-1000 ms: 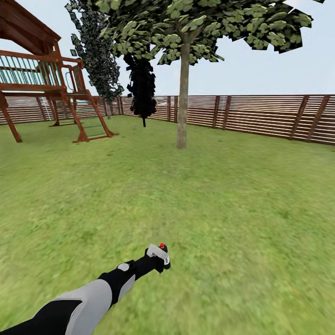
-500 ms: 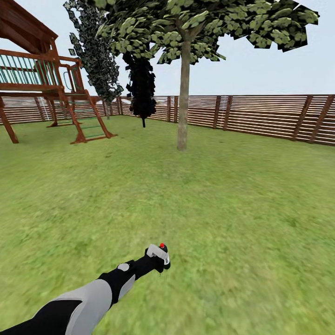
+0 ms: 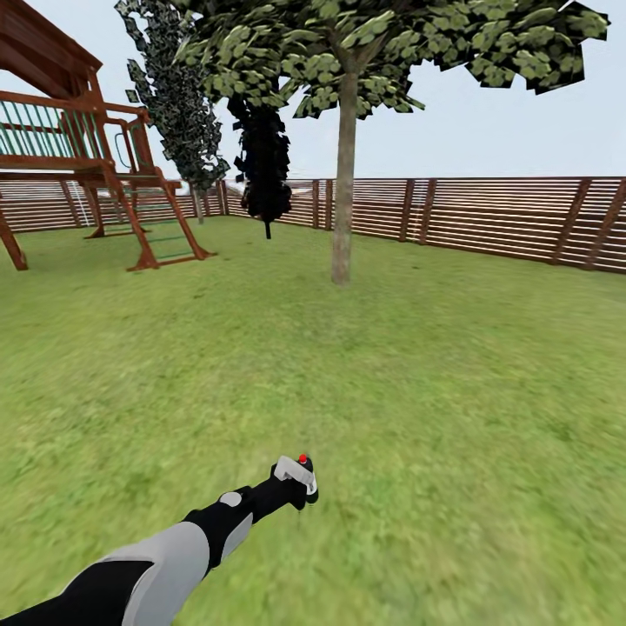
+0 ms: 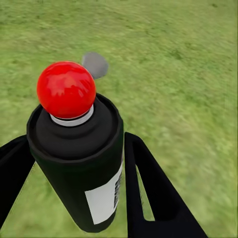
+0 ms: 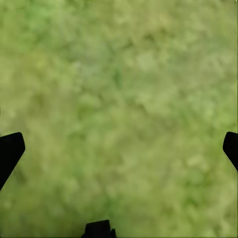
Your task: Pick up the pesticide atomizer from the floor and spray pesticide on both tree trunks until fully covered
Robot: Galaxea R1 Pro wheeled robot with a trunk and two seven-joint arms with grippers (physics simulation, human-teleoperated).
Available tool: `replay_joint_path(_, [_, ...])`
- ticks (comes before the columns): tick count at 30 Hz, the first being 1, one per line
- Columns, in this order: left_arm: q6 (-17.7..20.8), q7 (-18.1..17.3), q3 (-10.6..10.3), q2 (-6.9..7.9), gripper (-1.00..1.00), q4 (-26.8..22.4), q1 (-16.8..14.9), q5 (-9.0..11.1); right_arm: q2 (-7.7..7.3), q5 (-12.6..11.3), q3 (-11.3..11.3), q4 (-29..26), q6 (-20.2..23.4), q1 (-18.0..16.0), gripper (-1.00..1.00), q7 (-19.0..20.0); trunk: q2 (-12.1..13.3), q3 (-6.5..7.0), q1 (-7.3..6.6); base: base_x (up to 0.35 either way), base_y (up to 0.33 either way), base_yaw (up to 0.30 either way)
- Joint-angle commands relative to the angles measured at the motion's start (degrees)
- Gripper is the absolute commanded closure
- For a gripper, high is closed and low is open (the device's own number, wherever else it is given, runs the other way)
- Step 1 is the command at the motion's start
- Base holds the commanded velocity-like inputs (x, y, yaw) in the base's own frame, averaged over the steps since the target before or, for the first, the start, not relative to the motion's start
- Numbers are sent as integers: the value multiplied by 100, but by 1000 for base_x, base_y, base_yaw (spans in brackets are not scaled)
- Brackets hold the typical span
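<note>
Black and stubby in the left wrist view, the atomizer (image 4: 82, 163) stands upright between the left gripper's (image 4: 74, 198) two dark fingers (image 4: 148, 193), which close against its sides, so the can is pinched and carried, not lying on the lawn. Its red button (image 4: 66, 90) sits on top, free of the fingers, and a white label faces the camera. From the head, the same atomizer (image 3: 298, 474) looks black with a red dot, held out low and forward at the end of the left arm (image 3: 174, 556), over the grass (image 3: 452, 409). Holding it ahead like that keeps the top pointed roughly toward the tree in front, though which way the nozzle faces is hard to make out from these pictures.

That tree stands well apart from the can: its trunk (image 3: 343, 174) rises straight and bare from the lawn to a blotchy green canopy (image 3: 374, 43). Behind it runs the slat fence (image 3: 487, 217); a dark conifer (image 3: 263, 165) stands left of the trunk, and the wooden playset (image 3: 78, 165) is further left.

By my reading, the pickup is done and the step in hand is closing the gap to the trunk; spraying from here would likely fall short, so the base needs to come nearer first.

The right gripper (image 5: 119, 148) looks down on bare grass, its fingertips (image 5: 10, 151) spread wide at the edges of its view with nothing between them.
</note>
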Motion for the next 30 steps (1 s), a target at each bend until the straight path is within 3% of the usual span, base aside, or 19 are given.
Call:
replay_joint_path(1, [-2, 5, 7, 0, 100, -1, 0, 2, 0, 0, 0, -2, 0, 0, -100, 0, 0, 0, 0, 348, 0, 0])
replay_joint_path(30, [-2, 5, 5, 0, 100, -1, 0, 2, 0, 0, -1, 3, 0, 0, -100, 0, 0, 0, 0, 348, 0, 0])
